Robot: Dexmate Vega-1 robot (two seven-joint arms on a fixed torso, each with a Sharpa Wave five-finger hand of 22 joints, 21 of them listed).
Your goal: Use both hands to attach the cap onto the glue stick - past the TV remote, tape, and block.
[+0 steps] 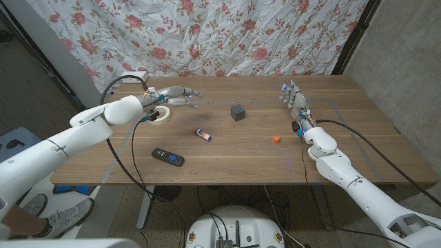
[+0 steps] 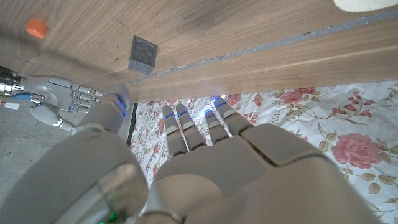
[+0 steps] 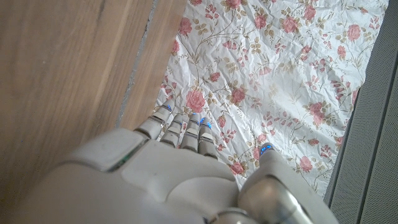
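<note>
Wooden table before a hung floral sheet.

Crumpled white cloth with pink roses across the upper frame; black poles at upper left and upper right; grey concrete wall at right; pale wall at left; grey floor beneath, with shoes at lower left. Even, soft indoor light.

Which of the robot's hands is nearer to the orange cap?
Right. The right hand stands just behind the orange cap; the left hand hovers far across the table, near the tape.
</note>
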